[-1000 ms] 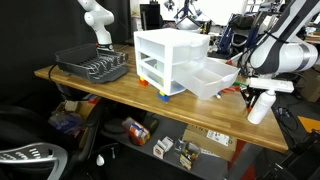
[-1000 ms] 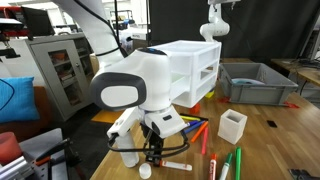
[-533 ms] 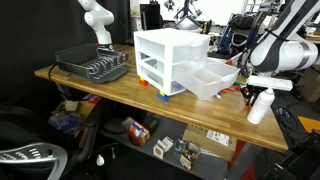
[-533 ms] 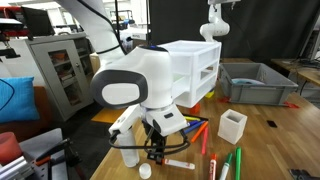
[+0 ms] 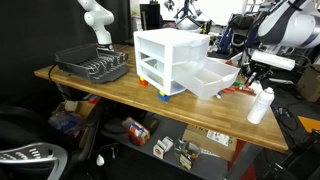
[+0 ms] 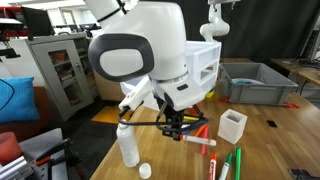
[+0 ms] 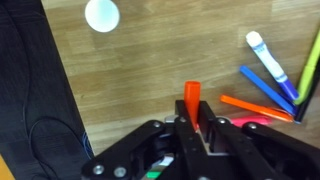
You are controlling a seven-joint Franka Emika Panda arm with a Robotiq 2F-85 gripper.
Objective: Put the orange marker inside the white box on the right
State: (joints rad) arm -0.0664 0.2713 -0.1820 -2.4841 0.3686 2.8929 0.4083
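My gripper (image 7: 193, 128) is shut on the orange marker (image 7: 192, 97), whose orange end sticks out between the jaws in the wrist view. In an exterior view the gripper (image 6: 178, 132) holds the marker (image 6: 198, 142) lying level, above the wooden table. The white box (image 5: 212, 78), a shallow translucent bin, is a drawer pulled out of the white drawer unit (image 5: 166, 55). In that view the gripper (image 5: 253, 78) hangs just beyond the box's outer end. The marker is too small to make out there.
A white bottle (image 5: 260, 104) (image 6: 128, 146) stands near the gripper, with its loose cap (image 7: 101, 14) on the table. Several markers (image 7: 262, 88) (image 6: 218, 163) lie below. A small white cup (image 6: 232, 125), a grey bin (image 6: 256, 82) and a dish rack (image 5: 95, 65) also stand here.
The arm has risen from the table, lifting the marker off the wood and moving it a little toward the drawer unit and box. The bottle stays put.
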